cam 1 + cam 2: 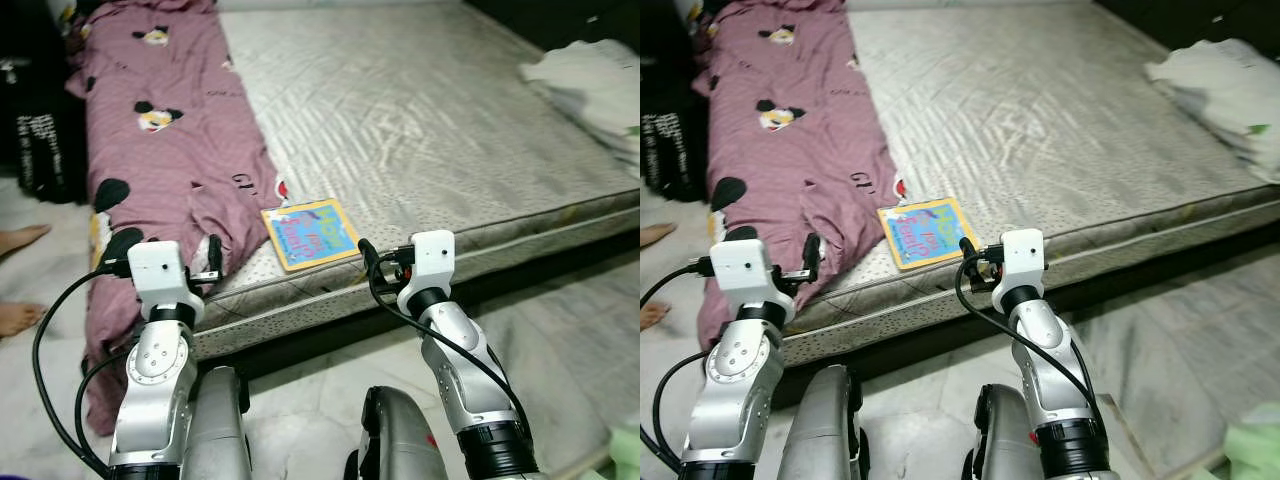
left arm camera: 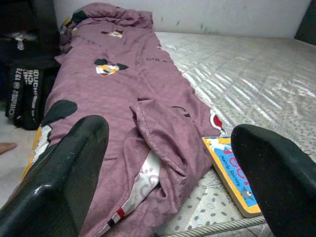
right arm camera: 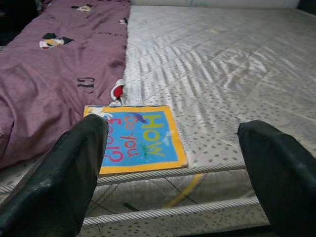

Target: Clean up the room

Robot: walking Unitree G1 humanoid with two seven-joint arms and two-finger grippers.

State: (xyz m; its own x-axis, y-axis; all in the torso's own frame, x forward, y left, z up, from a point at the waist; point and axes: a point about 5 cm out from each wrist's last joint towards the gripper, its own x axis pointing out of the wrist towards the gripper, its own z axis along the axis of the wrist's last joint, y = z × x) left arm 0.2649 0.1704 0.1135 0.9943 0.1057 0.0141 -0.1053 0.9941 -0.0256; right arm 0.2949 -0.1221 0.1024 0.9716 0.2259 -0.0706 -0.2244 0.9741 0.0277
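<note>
At the mattress (image 1: 450, 130) edge lay the book (image 1: 309, 233), beside the blanket (image 1: 160, 150). Both grippers, left (image 1: 205, 262) and right (image 1: 375, 262), hovered spread wide; the right should slide it off the edge, I judged.

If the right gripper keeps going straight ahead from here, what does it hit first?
Probably the book at the mattress edge. It lies straight ahead between the open jaws of the right gripper, beside the purple blanket. Depth is hard to judge.
</note>
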